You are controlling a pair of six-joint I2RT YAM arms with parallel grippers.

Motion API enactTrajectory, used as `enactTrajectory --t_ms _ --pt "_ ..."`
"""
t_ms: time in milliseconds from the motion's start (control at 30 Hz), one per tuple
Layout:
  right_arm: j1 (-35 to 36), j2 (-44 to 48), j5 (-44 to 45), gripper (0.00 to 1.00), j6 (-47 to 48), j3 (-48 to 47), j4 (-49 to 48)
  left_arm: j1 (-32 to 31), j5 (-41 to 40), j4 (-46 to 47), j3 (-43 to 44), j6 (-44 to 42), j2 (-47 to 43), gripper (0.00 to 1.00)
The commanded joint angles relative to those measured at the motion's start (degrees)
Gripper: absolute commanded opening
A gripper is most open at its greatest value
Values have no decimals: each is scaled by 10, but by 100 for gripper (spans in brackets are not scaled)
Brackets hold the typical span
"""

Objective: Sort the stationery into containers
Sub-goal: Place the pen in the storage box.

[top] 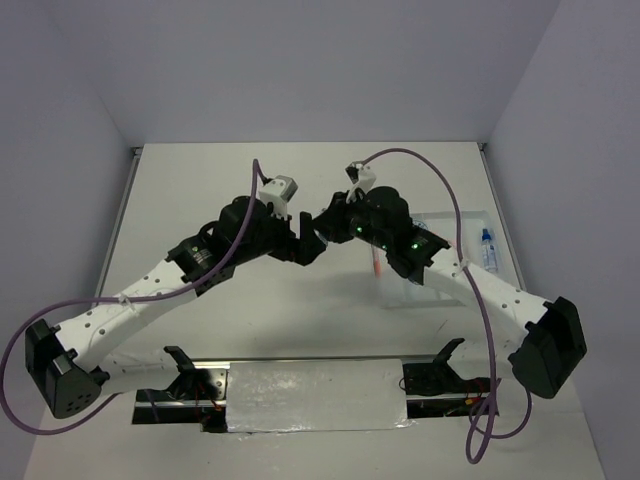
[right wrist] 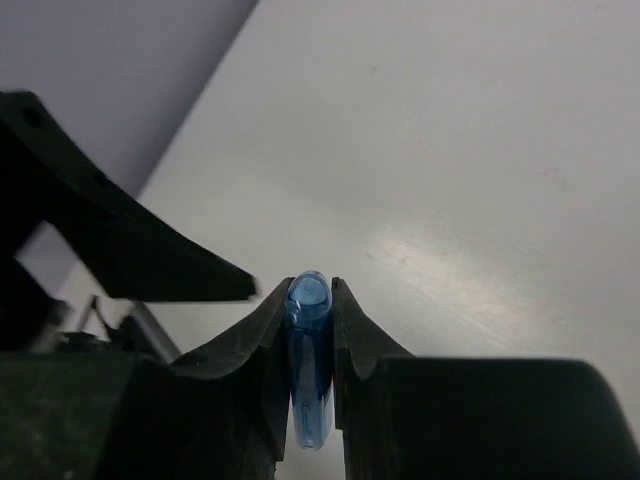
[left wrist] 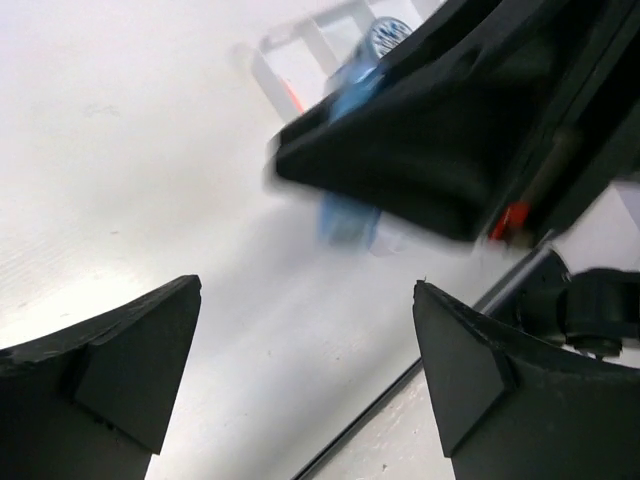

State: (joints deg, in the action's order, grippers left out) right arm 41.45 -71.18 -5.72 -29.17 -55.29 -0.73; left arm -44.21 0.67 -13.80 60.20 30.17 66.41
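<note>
R end effector [right wrist: 308,288] clamps blue capsule [right wrist: 310,380], L end effector [left wrist: 306,285] gaping opposite.

Your left arm [top: 130,300] and right arm [top: 495,290] match: white links dotted with small holes, round black joints, boxy black end blocks. A purple cable [top: 452,195] runs off each. Green lights [top: 412,243] dot the right wrist; a grey camera box [top: 283,187] tops the left. Your left claw [left wrist: 306,283] has matte black wedge fingers [left wrist: 130,360].
</note>
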Motion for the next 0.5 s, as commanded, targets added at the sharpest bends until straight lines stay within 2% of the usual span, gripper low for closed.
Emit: enactTrajectory --t_ms 0,67,100,233,300,333,467 --pt "-87 41 -21 0 183 -46 101 -1 -76 -116 74 0 -4 99" --pt "-158 52 -33 0 208 -44 138 -1 -111 -175 97 2 -10 99" --pt "-225 55 -33 0 228 -45 179 -1 -130 -229 105 6 -14 99" --pt "-354 32 96 0 265 -62 272 1 -261 -343 127 23 -42 99" --pt "-429 -3 110 0 250 -81 305 3 -301 -391 133 23 -55 99" --pt "-443 -13 101 0 249 -84 304 4 -313 -398 131 15 -60 99" --pt "-479 -55 124 0 224 -96 303 7 -274 -375 84 -25 -100 99"
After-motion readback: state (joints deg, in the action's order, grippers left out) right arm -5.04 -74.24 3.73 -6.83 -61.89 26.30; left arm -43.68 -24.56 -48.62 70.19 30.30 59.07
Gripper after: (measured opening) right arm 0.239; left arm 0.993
